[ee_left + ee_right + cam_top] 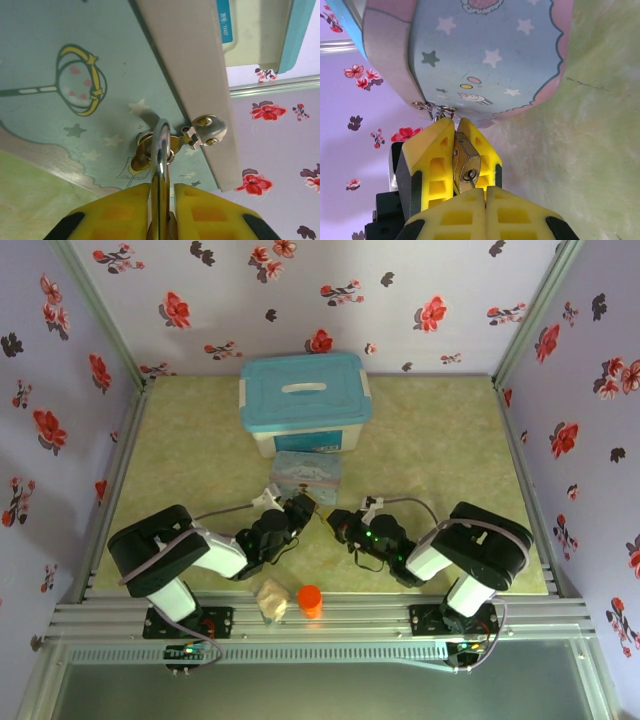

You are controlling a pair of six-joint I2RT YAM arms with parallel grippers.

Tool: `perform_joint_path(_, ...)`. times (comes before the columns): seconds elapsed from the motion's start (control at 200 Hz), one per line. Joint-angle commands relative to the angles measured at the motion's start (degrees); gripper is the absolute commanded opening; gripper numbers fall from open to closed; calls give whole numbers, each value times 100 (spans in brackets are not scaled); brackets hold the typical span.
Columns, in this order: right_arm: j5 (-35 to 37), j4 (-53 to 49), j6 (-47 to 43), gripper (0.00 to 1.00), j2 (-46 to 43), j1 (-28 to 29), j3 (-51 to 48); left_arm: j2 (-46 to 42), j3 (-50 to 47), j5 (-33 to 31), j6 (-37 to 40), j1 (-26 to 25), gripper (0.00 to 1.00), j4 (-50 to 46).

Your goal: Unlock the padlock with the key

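- The right gripper is pressing its jaws together and pinching the key, a thin dark sliver poking out past the tips.
- The key is pointing straight ahead, away from the right jaws and toward the padlock, which is sitting just in front of them.
- The key's tip is meeting the round keyhole in the gold block. How deep it is going in, I cannot tell.
- The left gripper is pinching the padlock by its flat sides, with the keyhole end facing the right jaws.
- The padlock's long way is running from the keyhole to its silver loop, nearly in line with the key.
- The loop is going through the little clasp on the edge of the cartoon tin, which is lying on the desk.
- I think the next move is asking for a push along that line and then a twist, with the right arm working and the left arm holding the padlock steady.
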Motion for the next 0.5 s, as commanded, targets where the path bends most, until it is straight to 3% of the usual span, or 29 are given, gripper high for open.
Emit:
perform_joint_path(0.0, 515, 600, 201, 0, 74, 194, 412, -19, 337, 846, -61, -293, 0, -60)
perform_joint_path(0.495, 814, 600, -420, 0, 103, 249, 492, -39, 390, 876, -93, -397, 0, -292)
